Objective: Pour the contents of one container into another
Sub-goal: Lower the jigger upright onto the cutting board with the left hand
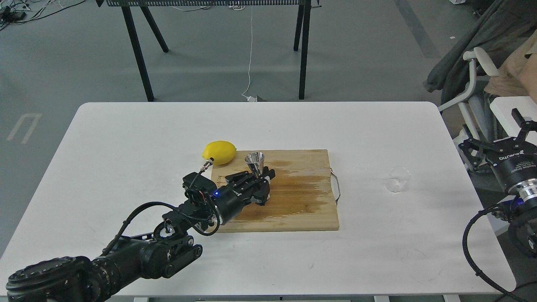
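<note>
A white rounded table [126,167] fills the frame's middle. On it lies a stained wooden cutting board [302,201] with a yellow lemon [219,152] at its upper-left corner. The left gripper [262,178] is clamped on the shiny steel hourglass jigger [255,162], tilted at centre. The right gripper [499,142], fingers spread, hangs at right edge. The small clear cup [397,179] stands right of the board.

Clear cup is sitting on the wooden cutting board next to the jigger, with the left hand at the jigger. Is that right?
Not quite. The head view shows the clear cup on the bare white table, right of the cutting board, not on it. The left hand is indeed at the jigger.
</note>
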